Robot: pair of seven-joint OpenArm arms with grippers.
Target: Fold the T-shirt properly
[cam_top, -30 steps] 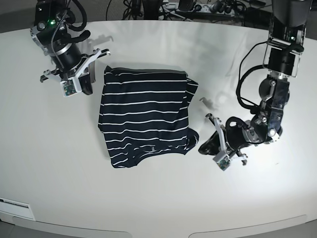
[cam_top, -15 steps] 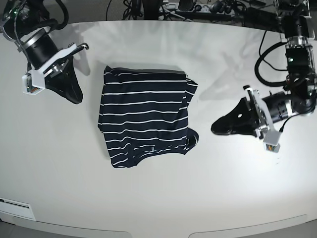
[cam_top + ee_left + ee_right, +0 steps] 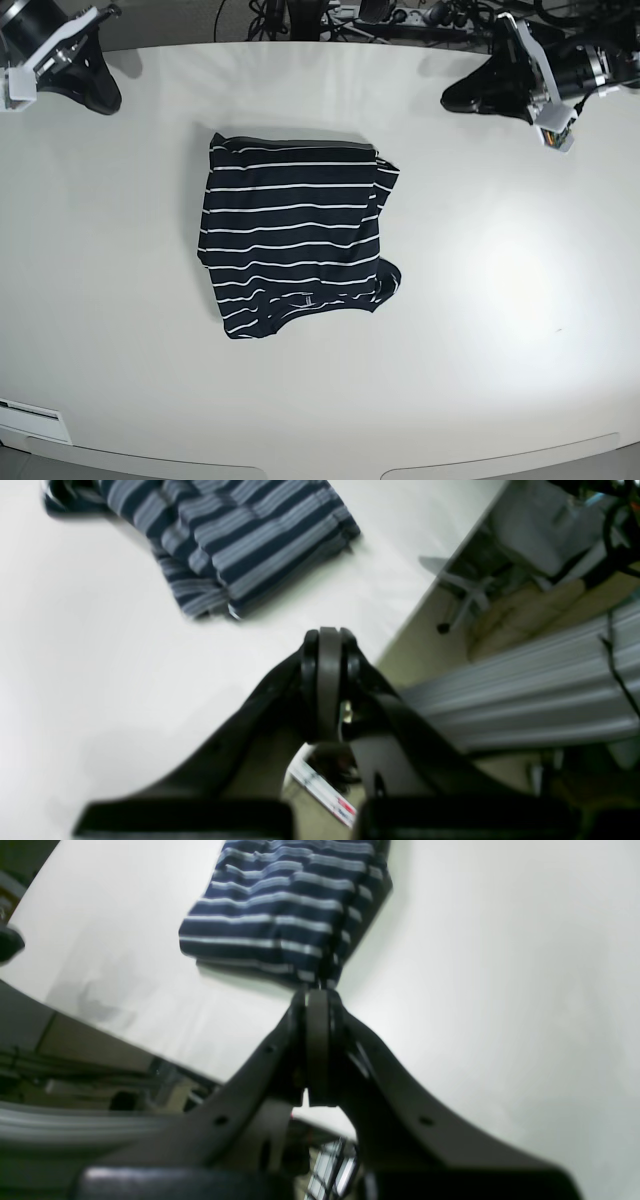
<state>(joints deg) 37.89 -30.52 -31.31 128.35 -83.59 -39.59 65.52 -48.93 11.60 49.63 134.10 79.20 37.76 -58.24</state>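
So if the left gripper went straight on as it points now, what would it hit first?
Probably the white tabletop: the left gripper looks aimed past the T-shirt. Its height is unclear, so I can't tell where it would touch.

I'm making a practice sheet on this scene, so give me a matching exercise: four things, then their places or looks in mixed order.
1. Shirt
2. Left hand
3. Right hand
4. Table

A. White, beneath the cloth
B. Shut, near the base view's upper left corner
C. Dark navy with thin white stripes
D. Shut, toward the base view's upper right

Pairs: 1-C, 2-D, 3-B, 4-A
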